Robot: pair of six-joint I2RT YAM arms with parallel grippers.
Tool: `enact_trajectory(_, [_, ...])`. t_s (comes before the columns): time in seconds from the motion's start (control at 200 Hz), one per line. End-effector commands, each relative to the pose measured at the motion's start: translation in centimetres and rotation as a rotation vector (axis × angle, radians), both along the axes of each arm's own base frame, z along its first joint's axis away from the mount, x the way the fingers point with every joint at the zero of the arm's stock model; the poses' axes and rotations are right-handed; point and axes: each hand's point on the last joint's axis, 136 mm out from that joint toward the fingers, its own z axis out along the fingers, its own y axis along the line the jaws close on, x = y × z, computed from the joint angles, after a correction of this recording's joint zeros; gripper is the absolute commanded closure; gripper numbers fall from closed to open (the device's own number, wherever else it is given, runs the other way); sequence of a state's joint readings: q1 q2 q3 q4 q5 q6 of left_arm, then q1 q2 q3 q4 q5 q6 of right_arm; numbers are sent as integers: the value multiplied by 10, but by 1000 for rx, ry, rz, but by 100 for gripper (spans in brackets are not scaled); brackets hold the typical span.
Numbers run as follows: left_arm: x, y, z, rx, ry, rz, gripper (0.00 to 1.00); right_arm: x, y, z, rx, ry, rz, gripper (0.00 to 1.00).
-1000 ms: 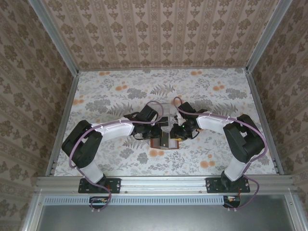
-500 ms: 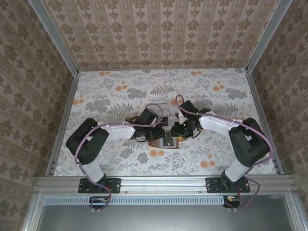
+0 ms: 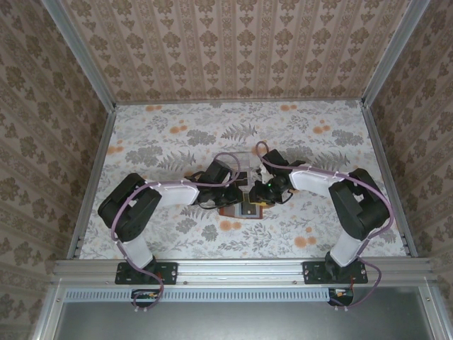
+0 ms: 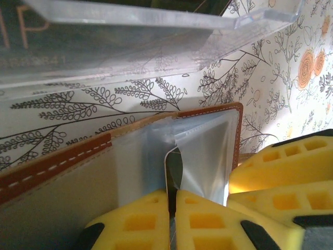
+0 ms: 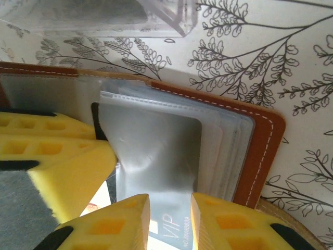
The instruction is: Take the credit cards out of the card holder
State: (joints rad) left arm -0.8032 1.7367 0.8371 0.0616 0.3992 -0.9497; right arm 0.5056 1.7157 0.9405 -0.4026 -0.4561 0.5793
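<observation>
Since 1 second earlier, the left arm's elbow had swung in toward the middle, while the holder (image 3: 244, 208) lay where it was, open on the counter (image 3: 163, 142) between the 2 claws.

1 grey card (image 5: 158, 156) sat in a clear sleeve (image 5: 122, 151) of the holder. Its long axis ran from the pocket straight down toward the right claw (image 5: 170, 202), and a printed end already lay between that claw's fingers. The right jaws stood partly apart astride the card face; whether they gripped it could not be told. The left claw (image 4: 170, 200) was closed from the other side, pads together on a thin edge at the pocket; card or sleeve, I could not tell.

So the right claw was the nearer to that card. Any pull would likely need to go back along the long axis, with the left claw steadying the holder. The tray (image 3: 242, 157) lay just beyond the holder.
</observation>
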Motion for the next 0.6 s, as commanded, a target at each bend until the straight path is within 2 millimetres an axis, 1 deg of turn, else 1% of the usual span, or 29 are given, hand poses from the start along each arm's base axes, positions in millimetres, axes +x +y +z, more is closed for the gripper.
enact_trajectory(0.0, [-6, 10, -15, 56, 33, -4, 90, -5, -7, -16, -39, 36, 0, 71])
enact_trajectory(0.12, [-6, 12, -12, 73, 21, -13, 90, -7, -17, -25, -103, 41, -1, 72])
enact_trajectory(0.245, [-6, 13, -9, 93, 18, -37, 88, -10, -22, -31, -135, 50, 4, 72])
enact_trajectory(0.5, [-4, 23, -2, 169, -12, -73, 87, -13, -35, -36, -231, 46, 20, 72])
enact_trajectory(0.595, [-3, 27, 0, 186, -18, -80, 89, -13, -36, -37, -239, 46, 25, 72])
